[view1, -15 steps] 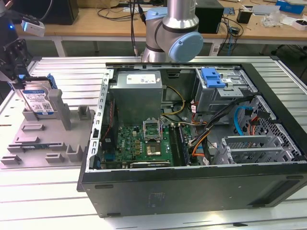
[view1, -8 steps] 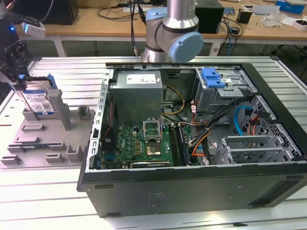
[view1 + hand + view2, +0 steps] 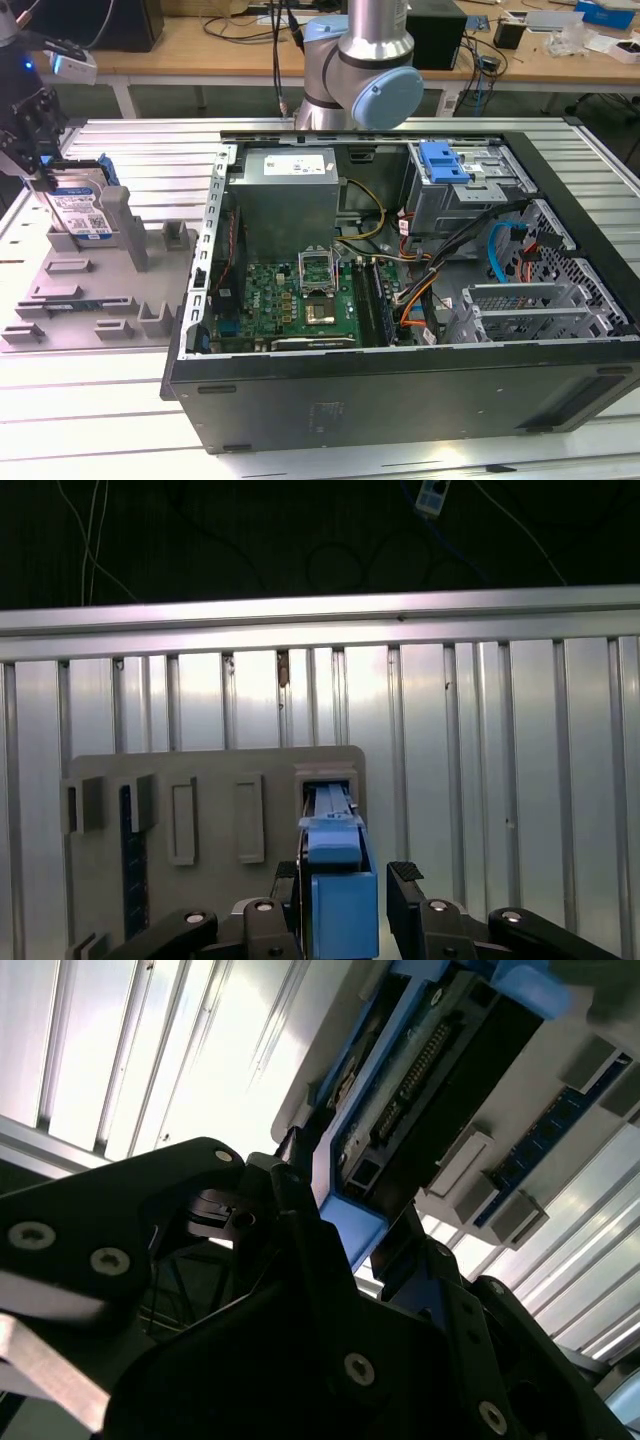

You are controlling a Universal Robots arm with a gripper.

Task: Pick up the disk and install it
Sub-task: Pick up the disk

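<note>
You are working on a slatted metal table (image 3: 100, 430). The open computer case (image 3: 400, 405) takes up the middle and the exterior view's right. Its drive cage (image 3: 470, 200), topped by a blue bracket (image 3: 445, 160), sits at the far corner with no disk in it, so the install has not been done. The arm (image 3: 365, 70) rises behind the case.

At the exterior view's left lies the grey holder tray (image 3: 70, 320), and the disk (image 3: 80, 212) stands on edge in one of its slots, label facing the exterior camera. The gripper (image 3: 40, 172) is right over it.

In the first wrist view the gripper (image 3: 345, 880) straddles the disk's blue carrier frame (image 3: 332, 825). Its jaws are partly open and hold nothing. One finger (image 3: 283, 882) sits close against the frame, while the other (image 3: 405, 875) stands apart with a clear gap. The second wrist view shows the same straddle from the connector side of the disk (image 3: 420, 1070).

The step in hand looks like the grasp, and it is off-centre. You would do well to centre the jaws across the frame before closing, so that the near finger does not push the disk sideways in its slot. Close on the blue frame rather than the bare drive, and keep the jaws square to it so the disk can lift straight out without binding.
</note>
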